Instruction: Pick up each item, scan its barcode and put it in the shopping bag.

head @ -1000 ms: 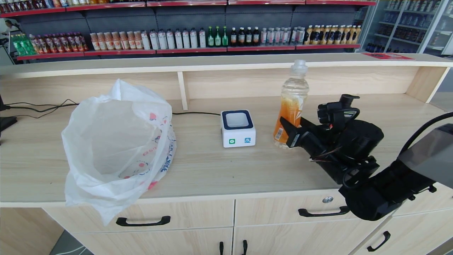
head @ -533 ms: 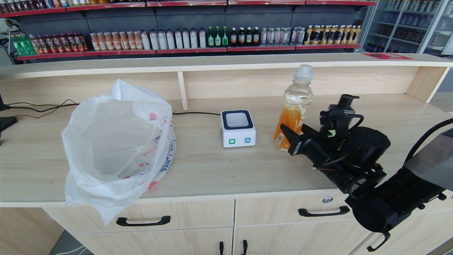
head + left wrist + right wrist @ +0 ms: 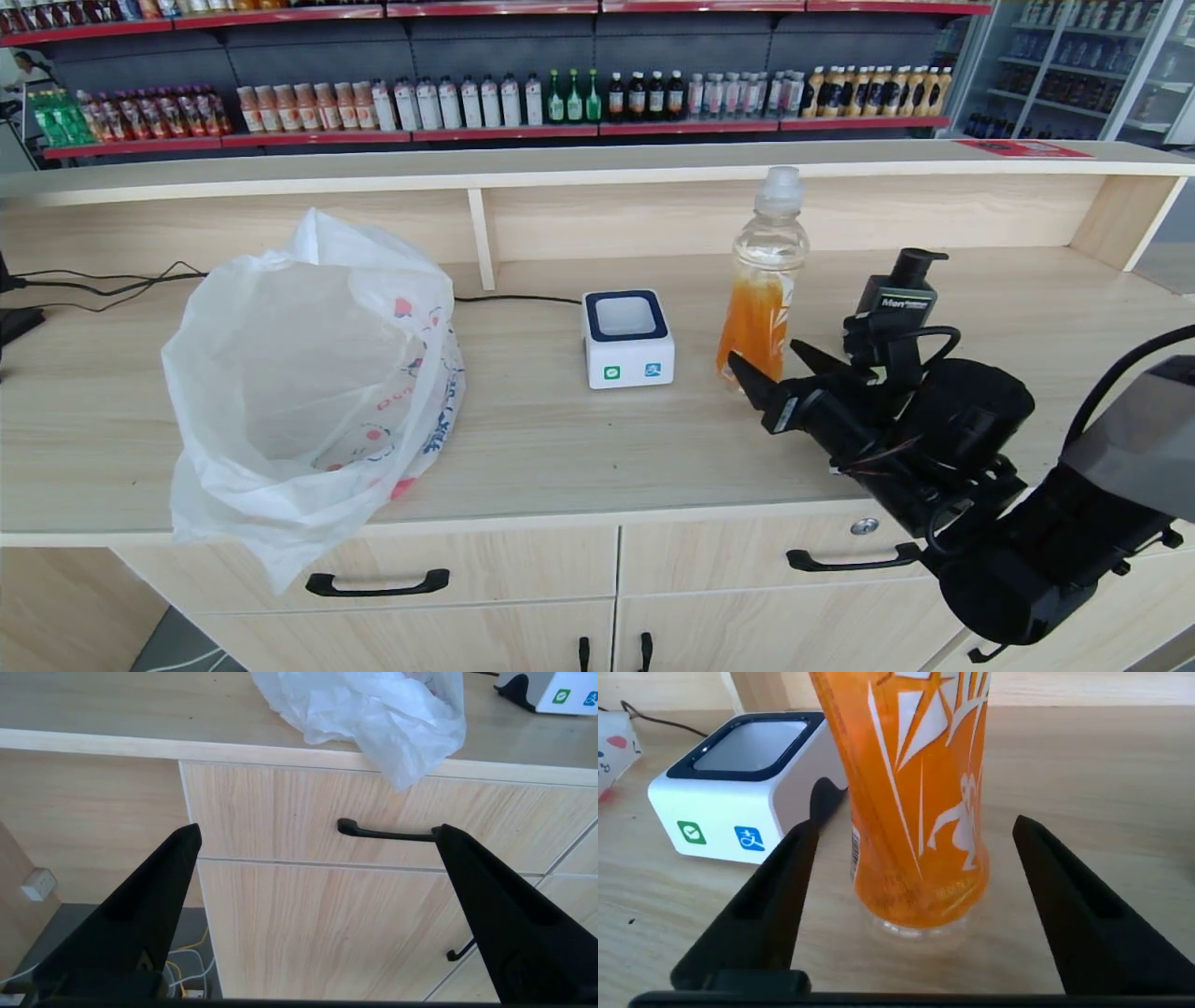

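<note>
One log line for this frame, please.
phase: pre-grasp | right end effector: open, straddling upright orange bottle, not touching | left end effector: open, low before drawers | scanner, shopping bag: on counter

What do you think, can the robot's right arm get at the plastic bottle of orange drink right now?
Probably yes. The right gripper is open with a finger on each side of the upright clear plastic bottle of orange drink on the light wooden counter, and nothing stands between them.

light wood counter (image 3: 560, 448), white shopping bag (image 3: 308, 373) at left, scanner (image 3: 627, 338) mid-counter, orange bottle (image 3: 758, 308) upright beside it
</note>
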Robot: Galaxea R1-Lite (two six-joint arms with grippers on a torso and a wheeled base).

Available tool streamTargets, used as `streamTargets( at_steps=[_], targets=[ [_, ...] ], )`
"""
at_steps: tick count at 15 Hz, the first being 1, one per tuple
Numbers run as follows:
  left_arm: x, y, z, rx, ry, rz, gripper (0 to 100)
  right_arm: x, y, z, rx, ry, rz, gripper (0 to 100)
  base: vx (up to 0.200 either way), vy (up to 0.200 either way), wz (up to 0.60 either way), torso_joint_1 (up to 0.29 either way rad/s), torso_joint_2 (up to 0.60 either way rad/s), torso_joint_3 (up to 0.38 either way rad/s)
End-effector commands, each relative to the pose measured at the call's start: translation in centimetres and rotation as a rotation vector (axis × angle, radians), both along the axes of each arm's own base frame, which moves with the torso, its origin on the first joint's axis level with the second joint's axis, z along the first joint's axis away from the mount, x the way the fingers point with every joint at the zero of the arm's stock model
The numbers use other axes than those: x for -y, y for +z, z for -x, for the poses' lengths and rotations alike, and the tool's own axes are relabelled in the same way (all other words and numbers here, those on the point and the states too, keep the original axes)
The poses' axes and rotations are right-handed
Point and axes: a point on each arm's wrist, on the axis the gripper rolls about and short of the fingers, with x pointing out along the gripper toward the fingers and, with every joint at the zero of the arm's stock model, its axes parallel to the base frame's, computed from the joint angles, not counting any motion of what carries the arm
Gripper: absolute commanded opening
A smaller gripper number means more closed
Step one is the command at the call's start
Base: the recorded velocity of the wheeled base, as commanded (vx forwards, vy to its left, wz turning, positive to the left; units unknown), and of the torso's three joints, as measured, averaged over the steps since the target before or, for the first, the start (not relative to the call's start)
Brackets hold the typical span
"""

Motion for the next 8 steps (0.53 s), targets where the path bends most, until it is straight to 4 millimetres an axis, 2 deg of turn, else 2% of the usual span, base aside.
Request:
streamTargets(
  at_steps=[1,6,8],
  targets=[
    [0.0,0.0,0.0,0.000,0.000,0.000,100,-0.2,0.2,0.0,0.017,0.009,0.016,100,0.000,0.000,0.00,0.000,0.00,0.000],
    [0.0,0.0,0.0,0.000,0.000,-0.002,100,-0.8,1.8,-1.2,0.060,0.019,0.009,100,0.000,0.000,0.00,0.000,0.00,0.000],
    [0.0,0.0,0.0,0.000,0.000,-0.002,100,-1.3,3.0,-2.4,0.067,0.033,0.009,100,0.000,0.000,0.00,0.000,0.00,0.000]
  ],
)
